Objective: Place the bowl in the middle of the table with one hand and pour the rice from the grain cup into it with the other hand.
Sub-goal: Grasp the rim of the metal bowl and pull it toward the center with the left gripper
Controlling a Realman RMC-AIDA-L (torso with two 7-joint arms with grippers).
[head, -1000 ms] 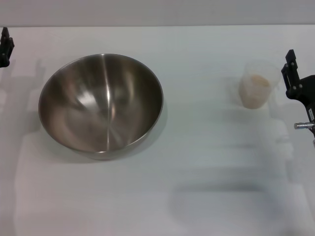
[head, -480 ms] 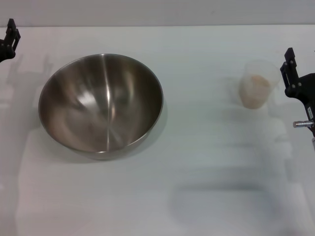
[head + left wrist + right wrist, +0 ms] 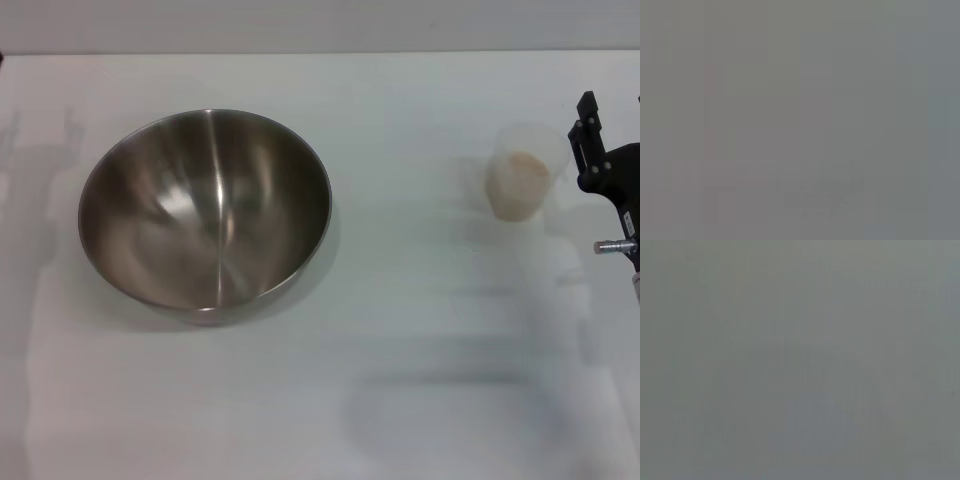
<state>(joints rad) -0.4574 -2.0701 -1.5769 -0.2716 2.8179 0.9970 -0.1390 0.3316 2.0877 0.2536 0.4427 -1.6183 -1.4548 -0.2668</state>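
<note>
— Gone from view now is the left gripper, off the far left edge; the right gripper (image 3: 600, 150) has barely shifted, just beside the cup (image 3: 520, 175). Its fingers are partly spread.

— So neither grasp has begun?

— Seemingly. The steel bowl (image 3: 205, 212) sits empty, left of the table (image 3: 420, 350) middle; rice (image 3: 520, 180) fills the cup. Next: bowl to centre.

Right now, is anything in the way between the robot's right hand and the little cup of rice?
Nothing visible. The right gripper sits just beside the cup, with only bare table around. The bowl stands far off on the other side.
</note>
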